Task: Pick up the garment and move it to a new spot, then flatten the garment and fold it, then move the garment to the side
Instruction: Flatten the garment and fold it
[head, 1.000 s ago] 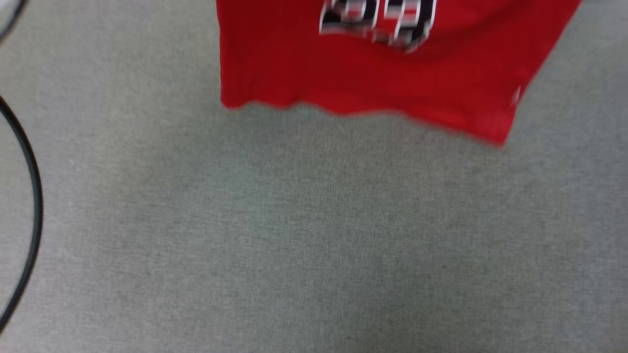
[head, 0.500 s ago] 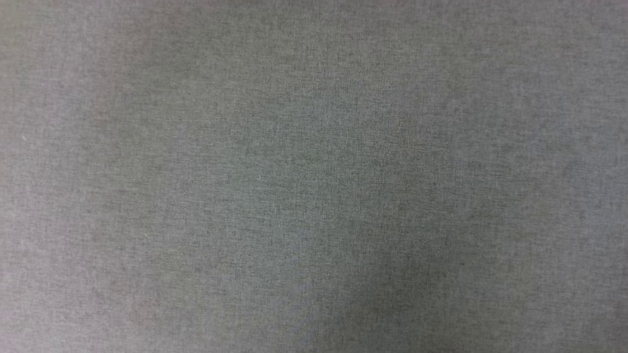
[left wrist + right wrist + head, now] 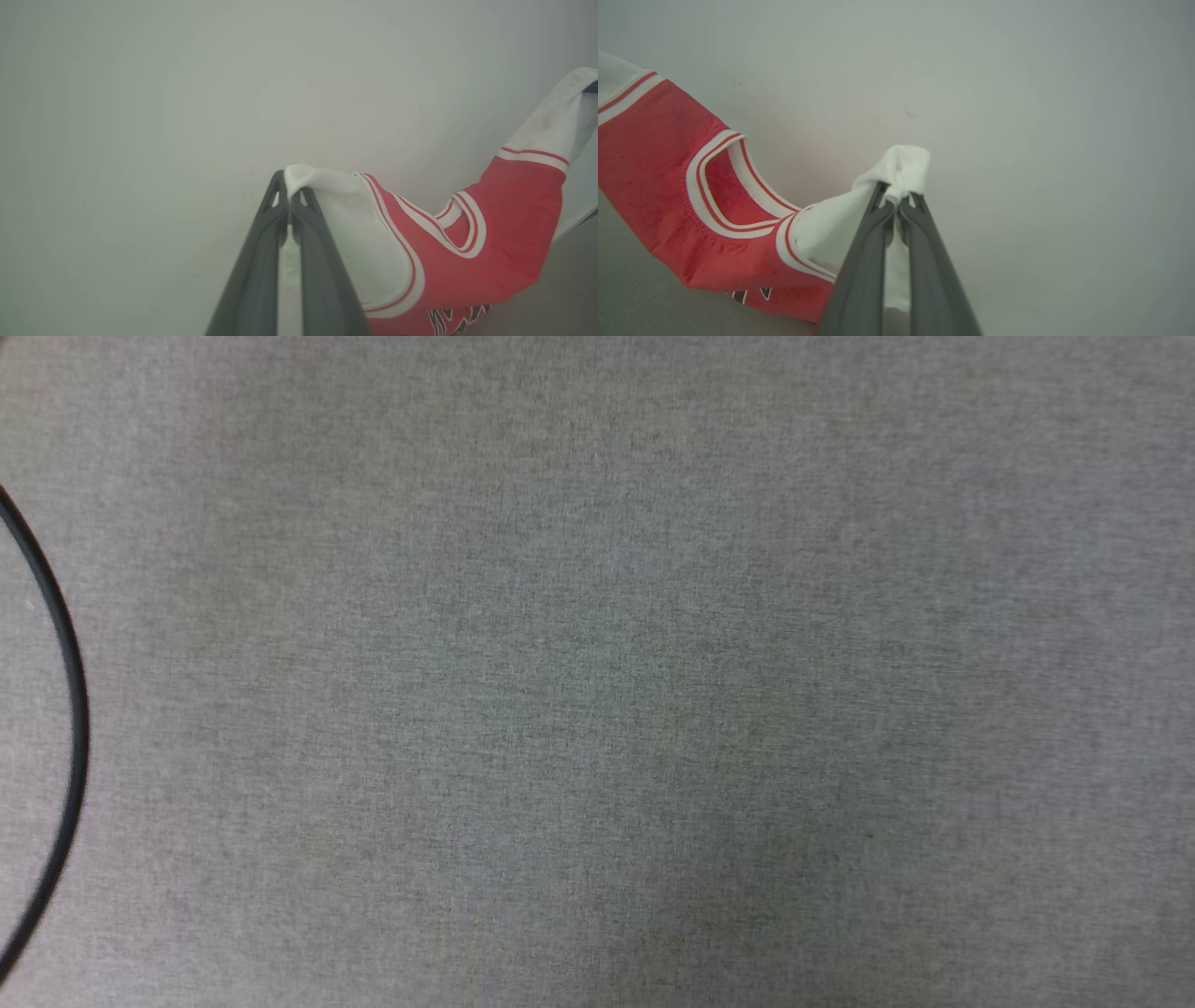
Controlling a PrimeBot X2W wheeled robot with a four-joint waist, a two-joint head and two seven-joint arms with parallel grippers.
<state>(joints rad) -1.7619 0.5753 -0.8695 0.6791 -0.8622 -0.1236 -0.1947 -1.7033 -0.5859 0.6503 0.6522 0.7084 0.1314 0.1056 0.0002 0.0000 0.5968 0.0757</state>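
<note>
The garment [image 3: 472,261], a red jersey with white sleeves and striped trim, hangs in the air in front of a pale wall. My left gripper [image 3: 290,191] is shut on the tip of one white sleeve, in the left wrist view. In the right wrist view my right gripper [image 3: 897,198] is shut on the bunched end of the other white sleeve, with the garment [image 3: 658,186] stretching away to the left. Black letters show at the lower edge of both wrist views.
The head view looks down on grey carpet [image 3: 653,691]. A thin black cable [image 3: 73,709] curves along its left edge.
The head view has shifted: the red hem seen one second ago has left the picture, and the black cable is back at the left edge after being out of frame.
</note>
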